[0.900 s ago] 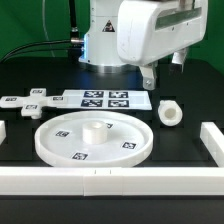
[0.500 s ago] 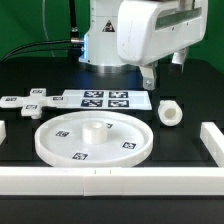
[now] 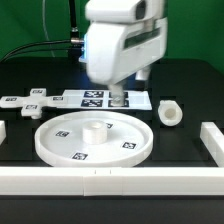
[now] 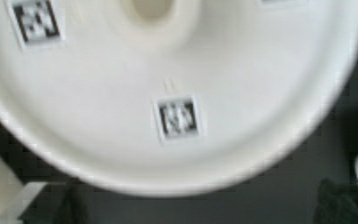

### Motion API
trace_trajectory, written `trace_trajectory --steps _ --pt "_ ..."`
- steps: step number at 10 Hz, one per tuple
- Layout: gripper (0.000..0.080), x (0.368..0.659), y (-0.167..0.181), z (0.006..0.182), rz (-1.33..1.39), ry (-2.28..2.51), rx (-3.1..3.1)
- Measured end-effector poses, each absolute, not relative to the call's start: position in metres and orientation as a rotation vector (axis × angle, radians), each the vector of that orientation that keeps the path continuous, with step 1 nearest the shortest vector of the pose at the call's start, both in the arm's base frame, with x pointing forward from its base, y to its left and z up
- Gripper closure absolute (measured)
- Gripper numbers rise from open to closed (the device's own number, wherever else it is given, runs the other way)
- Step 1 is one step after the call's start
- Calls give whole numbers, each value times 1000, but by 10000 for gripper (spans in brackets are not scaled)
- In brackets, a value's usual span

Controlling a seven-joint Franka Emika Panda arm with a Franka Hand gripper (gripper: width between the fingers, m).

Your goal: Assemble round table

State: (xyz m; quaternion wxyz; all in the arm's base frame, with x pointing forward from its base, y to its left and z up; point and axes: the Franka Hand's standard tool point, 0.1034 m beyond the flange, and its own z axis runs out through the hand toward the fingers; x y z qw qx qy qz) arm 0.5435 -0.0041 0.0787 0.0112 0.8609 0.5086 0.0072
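The large round rimmed disc (image 3: 92, 137) lies flat at the table's front middle, with a low hub (image 3: 95, 127) at its centre. The short thick cylinder (image 3: 171, 113) lies on its side at the exterior view's right of it. The flat cross-shaped piece (image 3: 30, 103) lies at the far left. My gripper (image 3: 120, 97) hangs over the disc's far rim, blurred by motion. In the wrist view the disc (image 4: 158, 80) fills the picture with its tags (image 4: 179, 117). My gripper (image 4: 197, 205) is open and empty, its dark fingers barely showing at the frame's edge.
The marker board (image 3: 95, 98) lies behind the disc, partly under my gripper. Long white border bars run along the front (image 3: 110, 180), the right (image 3: 212, 138) and the left (image 3: 3, 130). Green backdrop and cables stand behind the arm.
The arm has swung toward the exterior view's left and dropped lower, from beside the cylinder to over the disc's far rim. The parts have not moved.
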Motion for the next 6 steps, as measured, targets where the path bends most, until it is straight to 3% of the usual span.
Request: trace_trajectory --steps 3,6 --pt "150 540 -47 52 -1 1648 2660" --pt "150 532 -51 37 -33 1648 2680"
